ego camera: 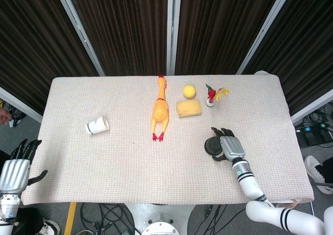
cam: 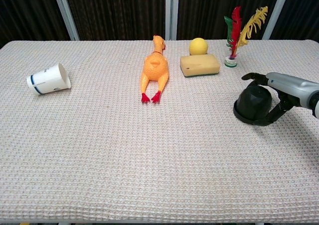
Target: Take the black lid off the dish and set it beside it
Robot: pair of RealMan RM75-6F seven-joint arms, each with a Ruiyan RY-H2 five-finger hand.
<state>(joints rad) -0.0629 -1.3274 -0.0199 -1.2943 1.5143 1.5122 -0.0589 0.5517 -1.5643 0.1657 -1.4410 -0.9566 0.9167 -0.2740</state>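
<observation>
Right robot hand (cam: 277,92) cupped around black lid (cam: 253,103) on dish, contact uncertain; left robot hand (ego camera: 15,168) empty, fingers apart, beyond tabletop (ego camera: 125,157) edge.

No text, label, brand or number can be read anywhere; the tipped paper cup (cam: 49,78) carries a dark band and small printed marks.

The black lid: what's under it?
The black lid sits on a dark dish, only its rim showing at the base. The inside is covered. The right hand wraps the lid.
</observation>
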